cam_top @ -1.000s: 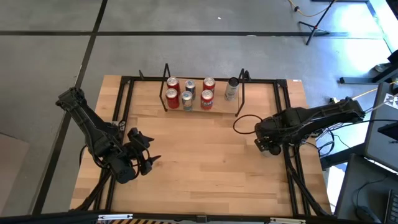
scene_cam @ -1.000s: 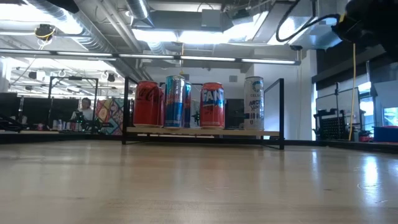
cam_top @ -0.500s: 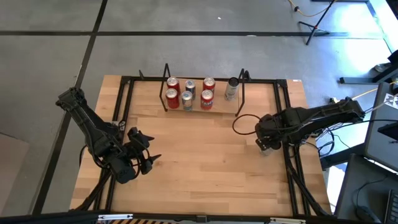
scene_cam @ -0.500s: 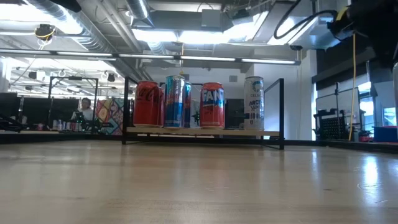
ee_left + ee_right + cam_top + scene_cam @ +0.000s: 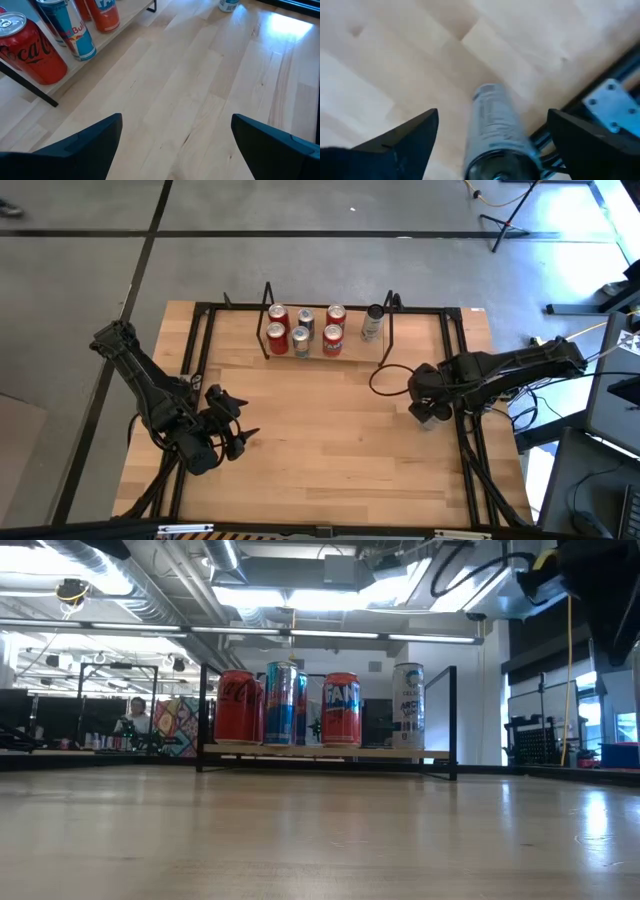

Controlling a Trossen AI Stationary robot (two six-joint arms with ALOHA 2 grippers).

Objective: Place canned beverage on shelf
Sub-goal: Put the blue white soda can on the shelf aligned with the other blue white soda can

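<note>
A silver can (image 5: pixel 496 131) stands upright on the table near the right edge, beside the black rail (image 5: pixel 580 117). My right gripper (image 5: pixel 492 115) is open and points down over it, one finger on each side, not touching it; it also shows in the high view (image 5: pixel 426 416). The shelf (image 5: pixel 388 330) stands at the far middle, with several upright cans on its wood floor: red ones (image 5: pixel 235 707), a blue and silver one (image 5: pixel 285 703) and a white one (image 5: pixel 408 707). My left gripper (image 5: pixel 243 442) waits open and empty at the near left.
Black rails of the table frame (image 5: pixel 465 450) run along the right and left sides and the far edge. A black cable loop (image 5: pixel 385 378) hangs in the air next to my right arm. Bare wood lies between the shelf and both grippers (image 5: pixel 200 85).
My right gripper has shifted a little toward the table's left edge and has kept its height over the standing can. The can and the shelf's cans have stayed where they were.
</note>
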